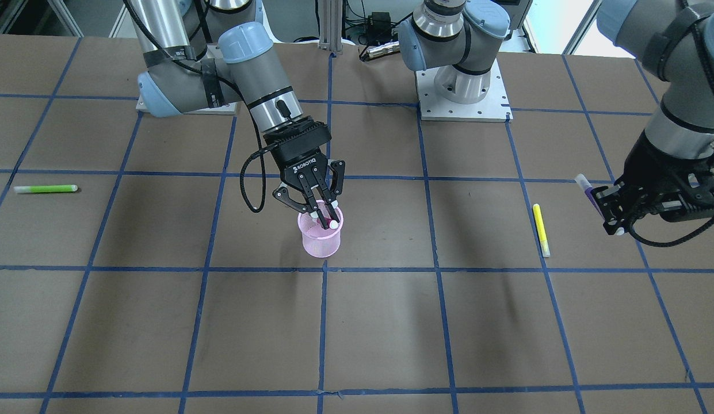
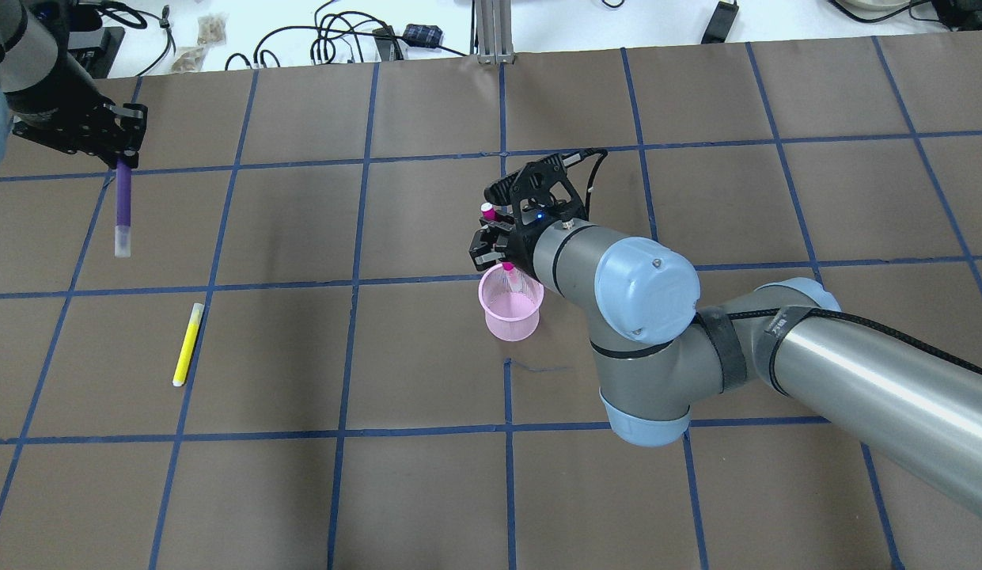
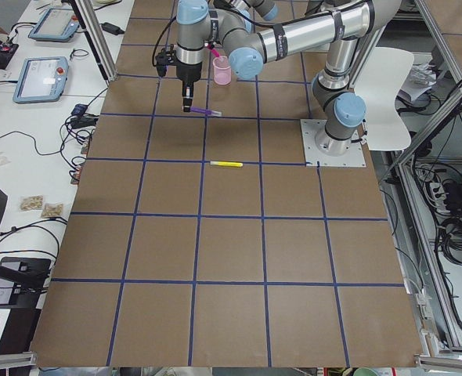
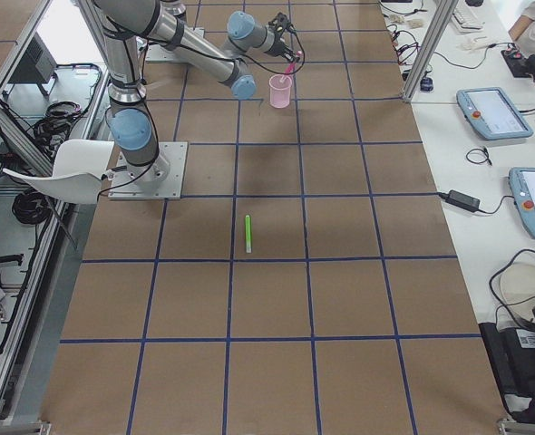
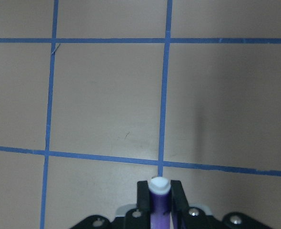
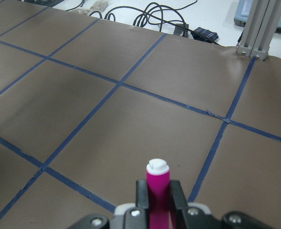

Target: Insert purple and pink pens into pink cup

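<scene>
The pink mesh cup [image 1: 320,238] stands upright near the table's middle, also in the overhead view [image 2: 510,309]. My right gripper [image 1: 326,220] is right over the cup's mouth, shut on the pink pen [image 2: 507,271], whose lower end dips into the cup. The right wrist view shows the pen's white-capped end [image 6: 157,183] between the fingers. My left gripper [image 2: 124,161] is far off at the table's side, shut on the purple pen [image 2: 123,204], held above the table. The purple pen also shows in the left wrist view [image 5: 159,200] and the front view [image 1: 587,192].
A yellow pen [image 2: 187,344] lies on the table between the left gripper and the cup, also in the front view [image 1: 541,229]. A green pen [image 1: 46,188] lies far out on the right arm's side. Blue tape lines grid the brown table.
</scene>
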`<state>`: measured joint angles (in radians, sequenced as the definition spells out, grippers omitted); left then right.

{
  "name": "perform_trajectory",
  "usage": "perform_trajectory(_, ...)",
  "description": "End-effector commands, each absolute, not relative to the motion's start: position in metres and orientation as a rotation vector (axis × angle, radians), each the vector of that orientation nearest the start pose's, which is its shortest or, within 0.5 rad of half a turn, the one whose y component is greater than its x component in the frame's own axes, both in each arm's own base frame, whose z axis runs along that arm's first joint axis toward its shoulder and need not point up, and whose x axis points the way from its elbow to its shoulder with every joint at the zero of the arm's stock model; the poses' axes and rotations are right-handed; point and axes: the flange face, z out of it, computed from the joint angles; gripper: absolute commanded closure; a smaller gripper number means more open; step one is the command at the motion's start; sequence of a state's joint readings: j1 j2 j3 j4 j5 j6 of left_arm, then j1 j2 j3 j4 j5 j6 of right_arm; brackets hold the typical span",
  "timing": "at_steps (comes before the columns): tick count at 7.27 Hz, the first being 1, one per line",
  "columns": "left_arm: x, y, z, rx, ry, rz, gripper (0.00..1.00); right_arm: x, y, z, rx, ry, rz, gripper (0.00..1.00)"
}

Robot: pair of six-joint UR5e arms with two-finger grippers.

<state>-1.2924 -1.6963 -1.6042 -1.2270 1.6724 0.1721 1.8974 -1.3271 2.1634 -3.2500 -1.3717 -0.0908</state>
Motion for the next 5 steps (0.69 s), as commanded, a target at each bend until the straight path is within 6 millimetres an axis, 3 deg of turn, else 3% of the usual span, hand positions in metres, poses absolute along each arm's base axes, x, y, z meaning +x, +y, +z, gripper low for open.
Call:
perform_trajectory(1, 0.013, -0.571, 0.44, -0.31, 2.992, -0.252, 1.0, 0.308, -0.431, 0.279, -0.659, 2.557, -1.116, 1.0)
perform_trajectory(2, 0.004, -0.57, 0.442, -0.329, 2.994, -0.263, 1.0, 0.308, -0.431, 0.277, -0.653, 2.559, -1.108, 0.9)
perform_trajectory(3, -0.003, -0.57, 0.442, -0.355, 2.991, -0.266, 1.0, 0.308, -0.432, 0.276, -0.651, 2.561, -1.103, 0.58)
perform_trajectory(4, -0.005, -0.572, 0.439, -0.403, 2.993, -0.262, 1.0, 0.308, -0.432, 0.275, -0.65, 2.567, -1.099, 0.01)
perform_trajectory(5, -0.008, -0.573, 0.439, -0.41, 3.014, -0.267, 1.0, 0.308, -0.433, 0.274, -0.649, 2.57, -1.096, 0.0)
